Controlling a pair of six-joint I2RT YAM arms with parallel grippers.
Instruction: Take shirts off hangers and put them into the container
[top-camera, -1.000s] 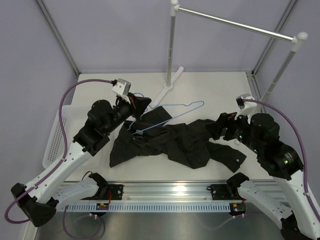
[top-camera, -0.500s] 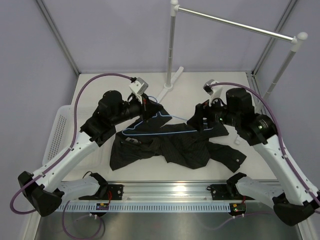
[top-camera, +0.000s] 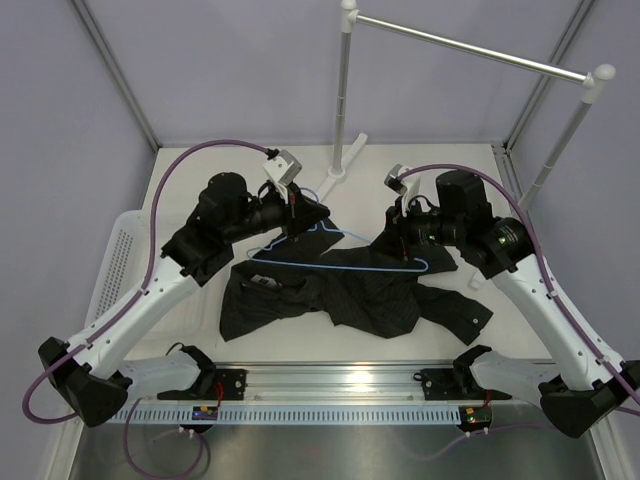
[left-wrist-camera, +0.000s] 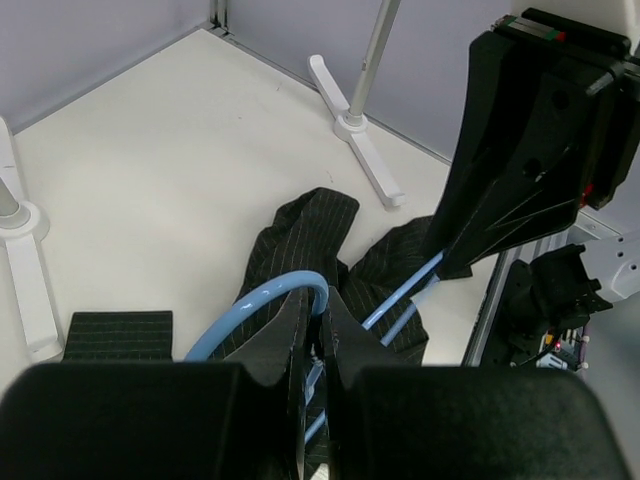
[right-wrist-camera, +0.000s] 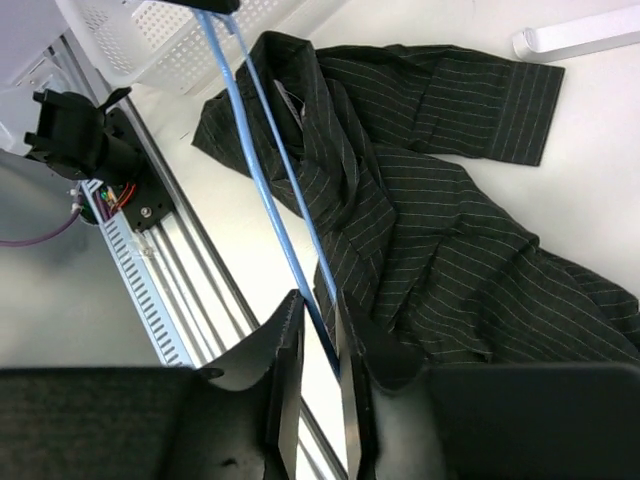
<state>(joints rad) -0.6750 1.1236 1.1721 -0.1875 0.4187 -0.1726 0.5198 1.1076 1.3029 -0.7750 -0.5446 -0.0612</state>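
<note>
Okay, left fingers (left-wrist-camera: 290, 345) clamped on hanger (left-wrist-camera: 268, 297) hook; right fingers (right-wrist-camera: 284, 350) straddle its wire, can't tell if clamped. Wire's probably stiff, light, slippery; shirt (top-camera: 372, 296) looks limp, so pinch a fold.

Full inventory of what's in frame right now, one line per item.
shirt: 1, black pinstriped, crumpled mid-table.
hanger: 1, light-blue wire, over the shirt, between both grippers.
basket: 1, white mesh, table's left edge.
rail: 1, silver with white ends, rear right.
table: 1, white.
left gripper: 1, black, shut on the hanger's hook.
right gripper: 1, black, fingers either side of the hanger's wire; grip unclear.
</note>
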